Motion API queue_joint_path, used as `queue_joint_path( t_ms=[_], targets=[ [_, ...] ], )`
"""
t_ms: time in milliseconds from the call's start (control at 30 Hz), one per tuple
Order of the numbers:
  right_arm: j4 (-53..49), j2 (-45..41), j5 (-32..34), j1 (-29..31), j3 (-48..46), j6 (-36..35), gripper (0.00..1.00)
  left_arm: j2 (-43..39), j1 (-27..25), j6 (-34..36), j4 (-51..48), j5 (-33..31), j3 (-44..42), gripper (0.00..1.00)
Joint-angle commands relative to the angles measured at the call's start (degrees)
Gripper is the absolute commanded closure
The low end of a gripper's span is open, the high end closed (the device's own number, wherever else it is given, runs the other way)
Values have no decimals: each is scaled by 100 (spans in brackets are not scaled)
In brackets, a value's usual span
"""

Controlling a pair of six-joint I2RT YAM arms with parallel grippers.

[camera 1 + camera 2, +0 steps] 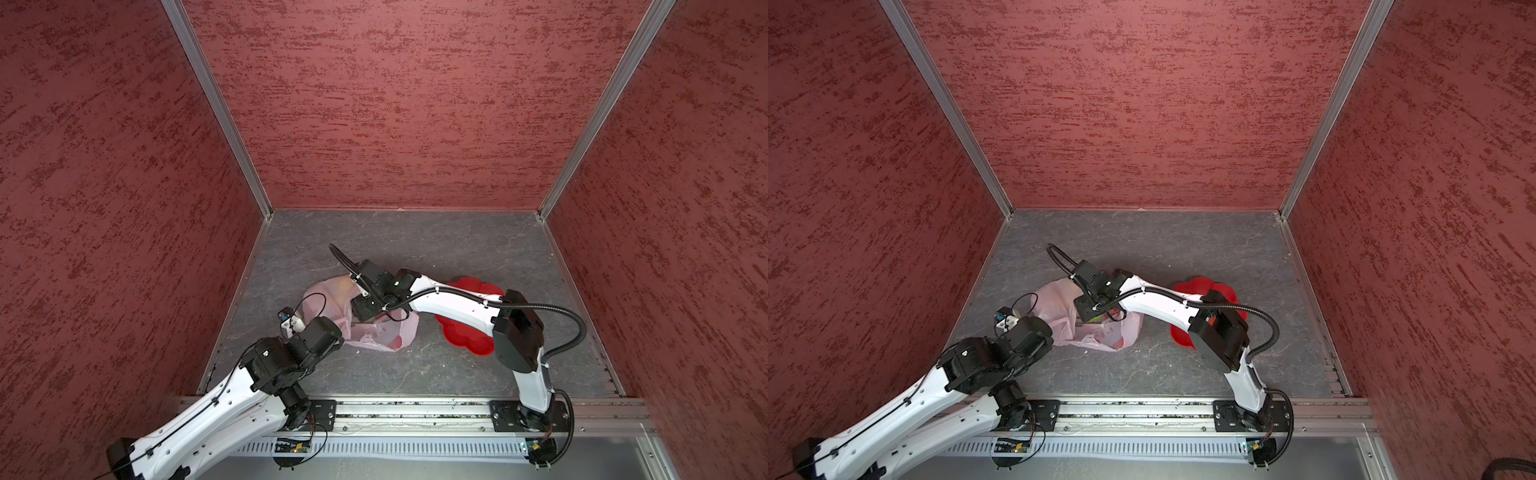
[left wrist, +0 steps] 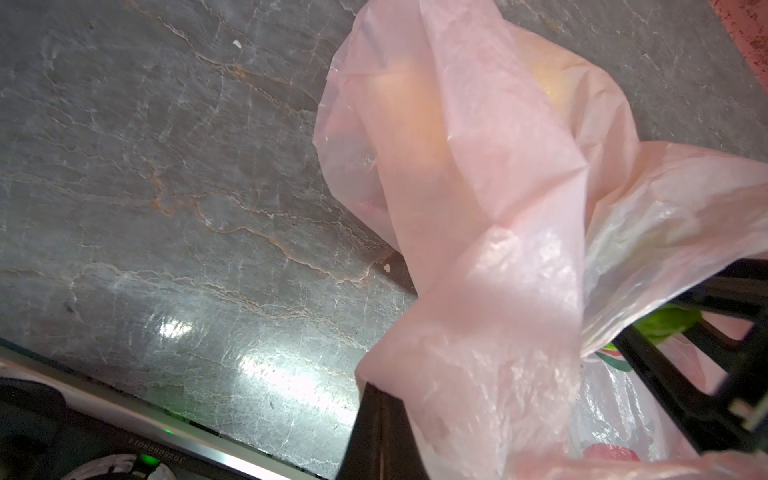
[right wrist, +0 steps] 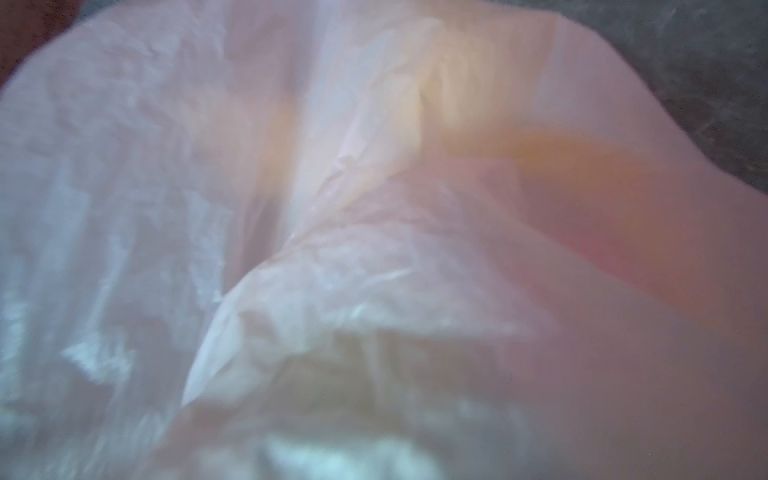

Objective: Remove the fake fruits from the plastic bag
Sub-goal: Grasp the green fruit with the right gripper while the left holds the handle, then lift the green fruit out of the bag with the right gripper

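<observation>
Find plastic bag [image 1: 370, 332] crumpled on grey worktop [image 1: 415, 249], left of middle, clear of every edge; red flower-shaped plate [image 1: 459, 334] just beside it toward right edge, small gap between. Count no fake fruits outside the bag; spot lumps through film only: beige fruit [image 2: 407, 104], yellowish fruit [image 2: 557, 83], red fruit [image 2: 606, 453]. Read left gripper [image 2: 374, 399] as clamped shut on gathered film at bag's rim, holding mouth up. Read right gripper [image 1: 1092, 311] as inside mouth, jaws part-spread either side of green fruit [image 2: 665, 324] and apparently closed on it; get no confirmation from right wrist view, only blurred film. Treat bag as very light, limp, slippery and tear-prone: pinch bunched film or handle loop, never a single layer, and expect drag-along when fruit comes out. Treat fruits as light, round, textured, so fair friction but likely to roll; grip across widest part. Cannot pick out banana here. Watch for film trapped between jaw and fruit.
</observation>
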Motion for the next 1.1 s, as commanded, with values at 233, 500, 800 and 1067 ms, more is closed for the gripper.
queue_joint_path(
  t_ms=[233, 500, 800, 1067],
  targets=[
    [-220, -730, -473, 56, -94, -266, 63, 181, 243, 575, 149, -533, 655, 100],
    [-626, -1167, -499, 56, 117, -454, 64, 354, 445, 920, 399, -546, 789, 100],
    [-950, -1721, -291, -37, 512, -573, 64, 452, 565, 1050, 659, -423, 769, 100],
    [-1098, -2176, 80, -570, 819, -632, 66, 434, 596, 1076, 765, -377, 732, 100]
  ],
)
